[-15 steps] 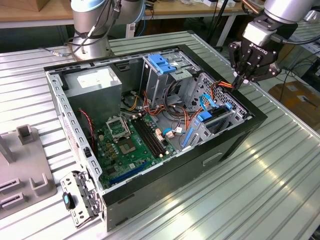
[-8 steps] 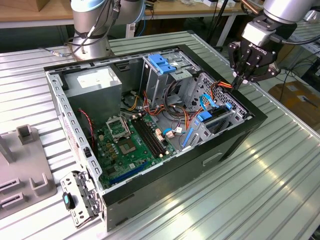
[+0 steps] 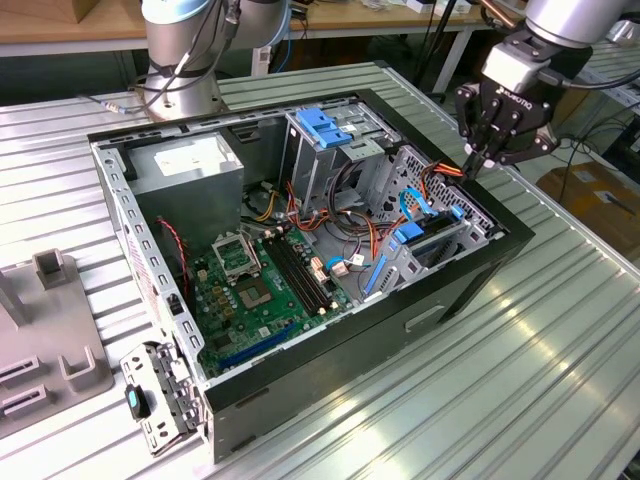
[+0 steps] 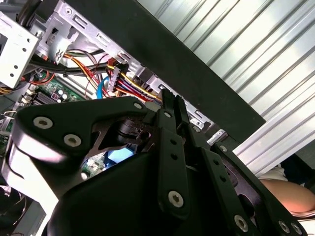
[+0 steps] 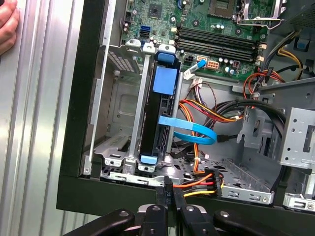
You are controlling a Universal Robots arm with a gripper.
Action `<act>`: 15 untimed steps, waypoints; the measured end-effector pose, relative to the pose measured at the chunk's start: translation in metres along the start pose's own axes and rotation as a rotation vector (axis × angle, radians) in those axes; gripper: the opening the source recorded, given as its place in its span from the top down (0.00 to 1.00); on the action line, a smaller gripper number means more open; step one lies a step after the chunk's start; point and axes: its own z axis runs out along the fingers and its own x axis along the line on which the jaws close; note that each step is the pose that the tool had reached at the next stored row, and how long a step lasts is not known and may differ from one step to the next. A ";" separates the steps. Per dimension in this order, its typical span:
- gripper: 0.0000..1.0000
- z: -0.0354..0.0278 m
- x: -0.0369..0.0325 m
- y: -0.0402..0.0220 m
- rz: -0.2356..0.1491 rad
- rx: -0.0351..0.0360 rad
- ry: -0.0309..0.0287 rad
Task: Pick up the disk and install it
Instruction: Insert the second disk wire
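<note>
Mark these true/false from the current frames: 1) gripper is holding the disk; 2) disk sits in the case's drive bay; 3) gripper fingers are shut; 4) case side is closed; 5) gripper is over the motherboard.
1) False. The gripper holds nothing; the disk sits apart from it.
2) True. The disk stands on edge in the metal bay inside the case.
3) True. The fingers are pressed together.
4) False. The case is open, with the motherboard showing.
5) False. It hangs above the case's edge at the exterior view's right, near the orange and yellow wires.
</note>
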 end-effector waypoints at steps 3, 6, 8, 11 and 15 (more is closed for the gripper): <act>0.83 0.0003 -0.0006 0.0042 0.000 0.0006 -0.0002; 0.83 0.0020 -0.0011 0.0074 0.000 0.0013 0.0001; 0.83 0.0034 -0.0014 0.0091 0.000 0.0016 0.0001; 0.83 0.0042 -0.0016 0.0104 0.000 0.0017 0.0002; 0.83 0.0044 -0.0017 0.0105 0.000 0.0017 0.0001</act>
